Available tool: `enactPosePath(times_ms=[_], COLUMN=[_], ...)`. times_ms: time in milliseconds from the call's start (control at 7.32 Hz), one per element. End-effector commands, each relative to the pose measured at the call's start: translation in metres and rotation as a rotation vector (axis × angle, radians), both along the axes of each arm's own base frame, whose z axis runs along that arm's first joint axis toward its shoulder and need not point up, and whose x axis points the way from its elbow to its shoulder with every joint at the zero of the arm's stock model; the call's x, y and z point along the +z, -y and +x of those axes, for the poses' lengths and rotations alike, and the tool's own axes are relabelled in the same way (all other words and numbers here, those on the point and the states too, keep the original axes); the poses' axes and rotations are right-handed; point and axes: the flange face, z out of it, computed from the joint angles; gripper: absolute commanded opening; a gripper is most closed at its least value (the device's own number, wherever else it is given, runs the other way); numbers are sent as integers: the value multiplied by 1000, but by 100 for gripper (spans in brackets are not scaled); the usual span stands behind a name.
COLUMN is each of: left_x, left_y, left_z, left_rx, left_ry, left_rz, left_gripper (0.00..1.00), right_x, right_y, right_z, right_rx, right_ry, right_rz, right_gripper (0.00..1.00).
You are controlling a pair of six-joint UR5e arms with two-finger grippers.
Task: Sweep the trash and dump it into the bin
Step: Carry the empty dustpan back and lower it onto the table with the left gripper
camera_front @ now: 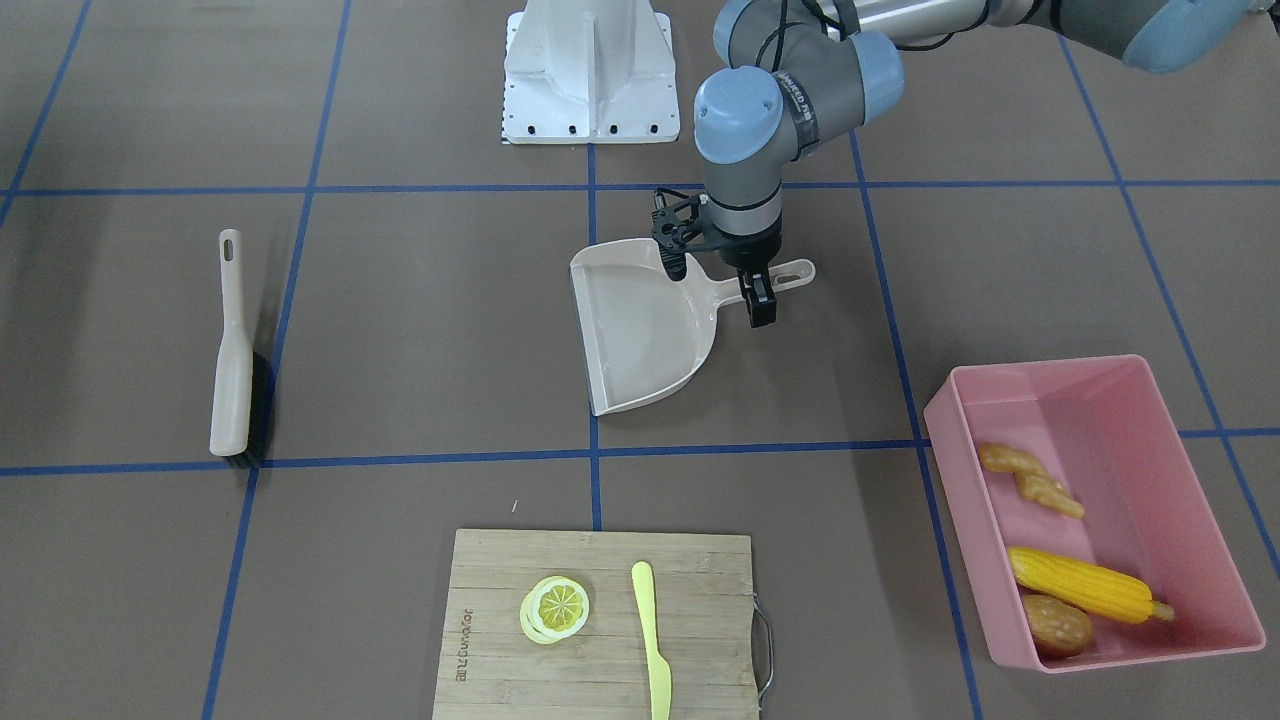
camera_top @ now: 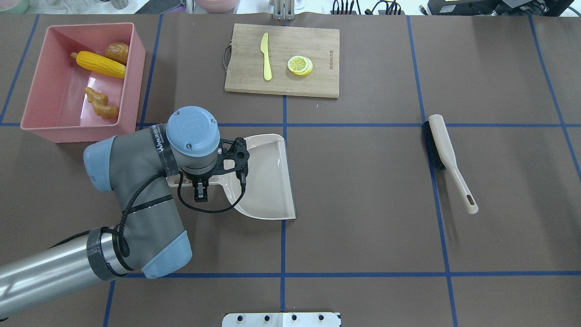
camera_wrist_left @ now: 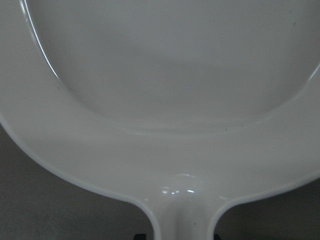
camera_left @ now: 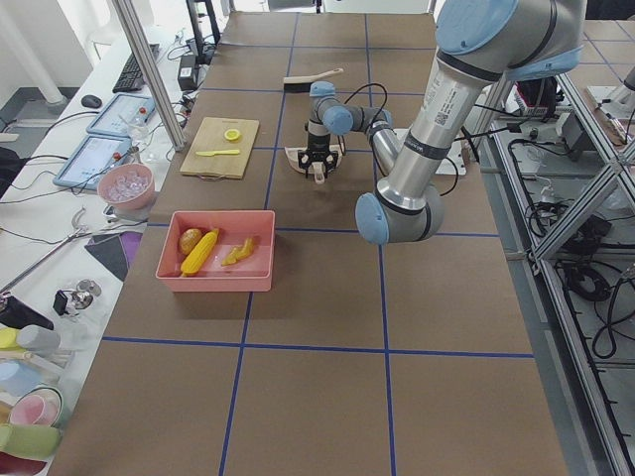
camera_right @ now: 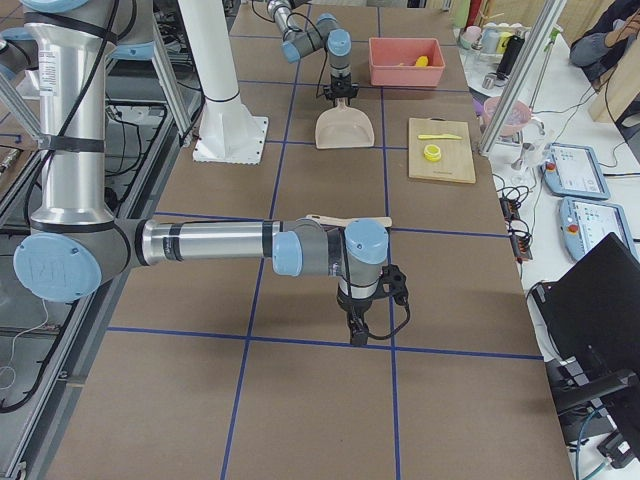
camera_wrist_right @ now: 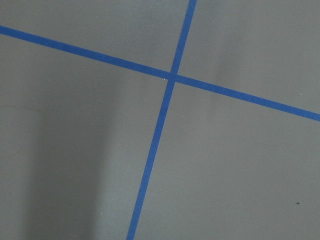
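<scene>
Now the corn (camera_top: 100,64), potato (camera_top: 117,52) and ginger (camera_top: 102,103) lie inside the pink bin (camera_top: 81,26). The left gripper (camera_top: 201,193) straddles the handle of the dustpan (camera_top: 268,181), which lies flat on the table (camera_top: 363,204); it does not clamp the handle. The right gripper (camera_right: 356,335) holds nothing; whether it is open, I cannot tell.

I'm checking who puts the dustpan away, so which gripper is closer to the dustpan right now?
Left. The left gripper sits at the handle of the dustpan; the right gripper hangs over the table far off, beyond the brush.
</scene>
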Motion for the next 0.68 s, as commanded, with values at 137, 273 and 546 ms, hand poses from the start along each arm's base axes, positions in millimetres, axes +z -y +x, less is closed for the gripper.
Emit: enactPosePath(times_ms=[137, 273, 546], left_x=[-41, -57, -66], left_y=[43, 47, 59], left_z=[-109, -126, -149], left_rx=[-159, -196, -422], left_ry=[-109, -149, -248], left_rz=[62, 73, -129], left_gripper=[98, 98, 98], right_x=[-1, -1, 1], right_y=[0, 0, -1], right_z=[0, 0, 0], right_rx=[0, 0, 0], right_ry=[0, 0, 0], right_rz=[2, 2, -3], right_gripper=[100, 100, 100])
